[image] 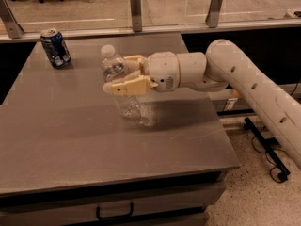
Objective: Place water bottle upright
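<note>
The water bottle (129, 102) is clear ribbed plastic with a white cap. It stands nearly upright on the grey table (70, 135), leaning slightly with its cap toward the upper left. Its base is at or just above the tabletop; I cannot tell which. My gripper (124, 73) reaches in from the right and is opening around the bottle's upper half. One tan finger crosses in front of the bottle and the other lies behind it. The label is mostly hidden by the fingers.
A blue soda can (55, 47) stands upright at the table's back left corner. A glass barrier with metal posts (135, 7) runs behind the table. The table's right edge drops to the floor, where a black stand base (268, 149) lies.
</note>
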Tool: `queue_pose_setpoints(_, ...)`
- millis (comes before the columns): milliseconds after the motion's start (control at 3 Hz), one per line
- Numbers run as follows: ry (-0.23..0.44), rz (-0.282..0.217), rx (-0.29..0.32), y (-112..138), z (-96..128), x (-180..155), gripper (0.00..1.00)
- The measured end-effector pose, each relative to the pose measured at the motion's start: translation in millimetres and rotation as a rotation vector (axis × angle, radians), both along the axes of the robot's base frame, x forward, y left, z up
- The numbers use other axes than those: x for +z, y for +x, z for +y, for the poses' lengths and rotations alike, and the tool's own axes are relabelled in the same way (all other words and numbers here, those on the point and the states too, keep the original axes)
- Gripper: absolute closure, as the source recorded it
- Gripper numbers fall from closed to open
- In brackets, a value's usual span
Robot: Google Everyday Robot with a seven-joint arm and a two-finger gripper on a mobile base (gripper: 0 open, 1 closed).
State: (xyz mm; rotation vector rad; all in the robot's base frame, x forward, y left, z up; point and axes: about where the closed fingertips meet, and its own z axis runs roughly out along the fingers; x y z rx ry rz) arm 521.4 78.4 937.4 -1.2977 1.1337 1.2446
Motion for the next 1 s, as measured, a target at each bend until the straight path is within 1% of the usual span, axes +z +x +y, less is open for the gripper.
queue_pose_setpoints(333,0.034,0.011,0.014,0.8,-6.8,-6.6,0.0)
queue_pose_setpoints(667,0.045,0.015,0.008,2.3,-16.4,-10.7,0.0)
queue_pose_setpoints(1000,-0.001,0.026,-0.028,6.0,-26.5,-12.6,0.0)
